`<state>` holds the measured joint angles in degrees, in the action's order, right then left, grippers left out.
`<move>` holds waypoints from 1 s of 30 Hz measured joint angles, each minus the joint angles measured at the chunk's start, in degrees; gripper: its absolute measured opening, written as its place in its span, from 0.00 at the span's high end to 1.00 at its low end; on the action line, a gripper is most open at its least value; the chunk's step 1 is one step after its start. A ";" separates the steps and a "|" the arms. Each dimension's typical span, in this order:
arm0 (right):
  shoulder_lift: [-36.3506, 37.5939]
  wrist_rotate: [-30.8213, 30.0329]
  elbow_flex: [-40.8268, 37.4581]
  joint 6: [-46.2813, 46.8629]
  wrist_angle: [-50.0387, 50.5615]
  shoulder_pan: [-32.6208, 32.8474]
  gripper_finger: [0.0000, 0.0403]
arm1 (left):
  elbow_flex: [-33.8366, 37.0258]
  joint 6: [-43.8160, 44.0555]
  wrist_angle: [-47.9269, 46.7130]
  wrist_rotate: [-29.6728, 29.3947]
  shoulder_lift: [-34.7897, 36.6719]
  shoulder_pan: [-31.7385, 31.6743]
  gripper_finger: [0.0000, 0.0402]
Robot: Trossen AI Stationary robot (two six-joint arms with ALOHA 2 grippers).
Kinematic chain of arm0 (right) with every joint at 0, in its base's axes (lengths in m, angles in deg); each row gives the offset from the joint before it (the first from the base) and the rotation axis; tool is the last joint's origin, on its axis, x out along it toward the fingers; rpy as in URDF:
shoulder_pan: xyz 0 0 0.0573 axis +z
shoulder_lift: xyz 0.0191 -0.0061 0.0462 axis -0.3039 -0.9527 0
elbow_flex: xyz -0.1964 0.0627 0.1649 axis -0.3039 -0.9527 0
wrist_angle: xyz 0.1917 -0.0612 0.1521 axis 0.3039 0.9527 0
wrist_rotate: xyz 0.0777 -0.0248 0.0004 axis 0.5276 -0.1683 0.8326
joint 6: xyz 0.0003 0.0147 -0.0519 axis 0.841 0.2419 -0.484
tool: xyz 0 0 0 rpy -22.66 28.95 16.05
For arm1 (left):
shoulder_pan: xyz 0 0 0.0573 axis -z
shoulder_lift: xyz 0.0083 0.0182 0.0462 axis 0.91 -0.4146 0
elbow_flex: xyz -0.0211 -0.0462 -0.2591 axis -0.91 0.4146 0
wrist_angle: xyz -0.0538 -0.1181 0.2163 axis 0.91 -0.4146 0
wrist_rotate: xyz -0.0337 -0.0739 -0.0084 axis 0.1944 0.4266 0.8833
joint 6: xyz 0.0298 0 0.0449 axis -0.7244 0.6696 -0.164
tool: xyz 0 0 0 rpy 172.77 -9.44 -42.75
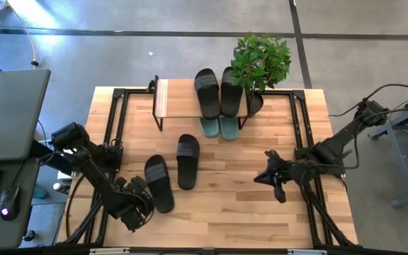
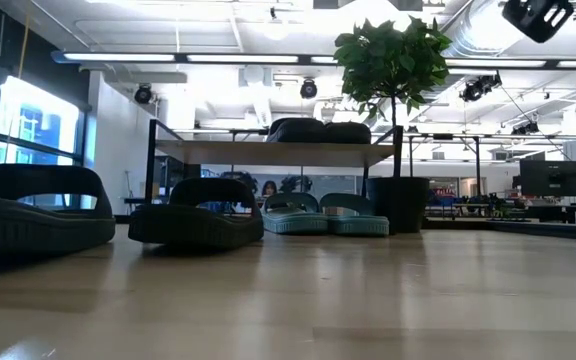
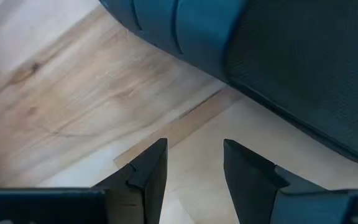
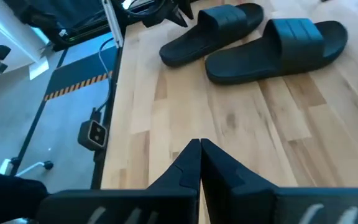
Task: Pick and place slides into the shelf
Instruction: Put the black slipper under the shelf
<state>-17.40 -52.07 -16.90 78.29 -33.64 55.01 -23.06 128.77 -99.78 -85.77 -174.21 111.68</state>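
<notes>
Slides: the nearest black slide (image 1: 159,183) lies just ahead of the left tool (image 1: 134,210), jaws parted (apparently empty); close squarely over its edge.

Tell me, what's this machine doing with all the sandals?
It is tidying rubber slides onto the low wooden shelf. One black pair already sits on its plank top, beside a potted plant, and the sage-green pair lies underneath. Two more black slides lie loose on the table. The left gripper, fingers apart, is beside the nearer loose one, holding nothing. The right gripper waits shut, away from them.
</notes>
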 joint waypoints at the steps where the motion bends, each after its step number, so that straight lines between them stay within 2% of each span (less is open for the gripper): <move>1: 0.22 -0.28 -0.40 0.00 -0.15 0.00 1.00 | 1.15 -0.21 1.17 0.00 0.60 -0.04 0.65; 7: 0.61 -0.47 -1.77 0.02 0.07 -0.63 1.00 | 6.31 -1.55 7.03 0.04 1.29 -2.89 0.73; 14: 0.61 0.04 -1.77 -0.04 0.19 -1.97 1.00 | 6.75 -7.38 8.39 -3.14 1.42 -7.55 0.84; 23: 0.61 1.14 -1.77 -0.16 0.33 -3.72 1.00 | 6.97 -17.07 9.42 -10.68 1.15 -16.72 0.89; 30: 0.61 1.31 -1.77 0.85 0.54 -3.72 1.00 | 6.94 -25.87 9.17 -10.43 1.18 -24.67 0.91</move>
<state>-16.79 -50.75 -18.66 79.14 -33.10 51.30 -16.11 102.89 -90.61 -96.20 -173.03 87.01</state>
